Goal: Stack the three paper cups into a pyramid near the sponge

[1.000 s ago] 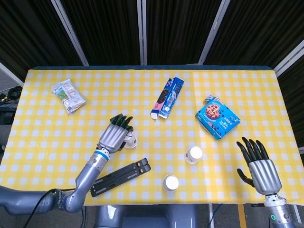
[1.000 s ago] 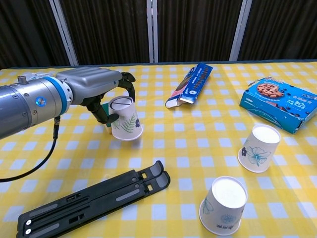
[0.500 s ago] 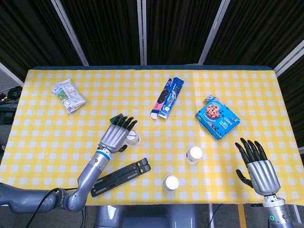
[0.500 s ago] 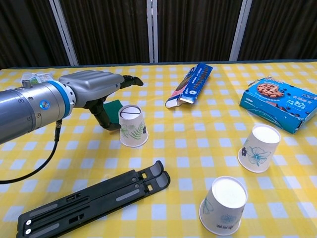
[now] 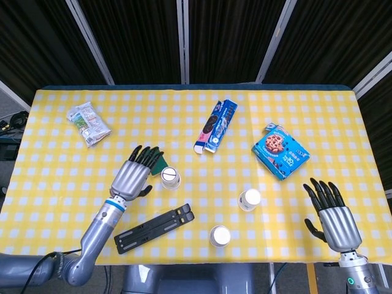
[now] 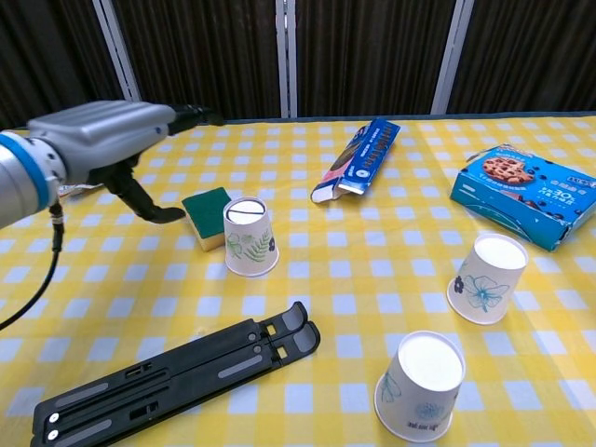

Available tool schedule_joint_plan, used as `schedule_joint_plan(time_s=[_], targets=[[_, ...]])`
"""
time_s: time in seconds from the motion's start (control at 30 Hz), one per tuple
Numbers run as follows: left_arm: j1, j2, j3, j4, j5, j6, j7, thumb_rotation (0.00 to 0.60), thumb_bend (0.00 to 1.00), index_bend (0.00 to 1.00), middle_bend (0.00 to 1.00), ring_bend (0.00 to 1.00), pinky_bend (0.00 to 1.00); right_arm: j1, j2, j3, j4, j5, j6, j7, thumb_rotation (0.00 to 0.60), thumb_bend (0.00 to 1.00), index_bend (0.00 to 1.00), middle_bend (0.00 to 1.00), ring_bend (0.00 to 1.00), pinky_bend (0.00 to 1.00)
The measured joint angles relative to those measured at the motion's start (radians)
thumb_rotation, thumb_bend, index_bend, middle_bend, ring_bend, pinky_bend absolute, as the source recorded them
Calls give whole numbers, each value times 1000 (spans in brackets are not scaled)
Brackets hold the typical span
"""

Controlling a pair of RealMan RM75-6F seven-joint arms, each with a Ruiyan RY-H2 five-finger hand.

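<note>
Three paper cups stand upside down on the yellow checked table. One cup (image 5: 171, 178) (image 6: 250, 237) with a leaf print sits right beside the green and yellow sponge (image 5: 157, 162) (image 6: 208, 204). Two more cups stand to the right: one (image 5: 249, 199) (image 6: 487, 277) further back and one (image 5: 220, 236) (image 6: 420, 384) near the front edge. My left hand (image 5: 132, 176) (image 6: 102, 137) hovers open just left of the sponge, apart from the cup. My right hand (image 5: 334, 217) is open at the front right corner, holding nothing.
A black folding stand (image 5: 154, 228) (image 6: 177, 375) lies at the front, left of the middle. A blue biscuit sleeve (image 5: 215, 125) (image 6: 361, 157) lies at the back centre, a blue cookie box (image 5: 280, 151) (image 6: 526, 193) at the right, a snack bag (image 5: 88, 124) at the far left.
My left hand let go of the leaf-print cup beside the sponge and drew back to the left, uncovering the sponge. The right hand barely moved.
</note>
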Motion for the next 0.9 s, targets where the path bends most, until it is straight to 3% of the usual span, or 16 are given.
schedule_joint_plan(time_s=[0.23, 0.43, 0.6, 0.7, 0.9], targets=[[202, 138, 164, -44, 258, 235, -134, 600, 291, 0, 0, 0, 0, 8, -7, -6, -4, -1, -21, -20, 600, 196, 0, 0, 0, 0], [347, 229, 270, -13, 393, 367, -283, 600, 283, 0, 0, 0, 0, 13, -6, -10, -6, -12, -23, -2, 600, 196, 0, 0, 0, 0], [420, 256, 290, 51, 466, 417, -355, 600, 284, 0, 0, 0, 0, 24, 0, -20, -8, -37, -33, 26, 600, 197, 96, 0, 0, 0], [435, 266, 277, 56, 480, 416, -377, 600, 283, 0, 0, 0, 0, 38, 14, -38, -18, -71, -46, 64, 600, 200, 155, 0, 0, 0], [449, 271, 246, 59, 483, 379, -382, 600, 283, 0, 0, 0, 0, 84, 91, -97, -85, -127, -122, 212, 600, 206, 176, 0, 0, 0]])
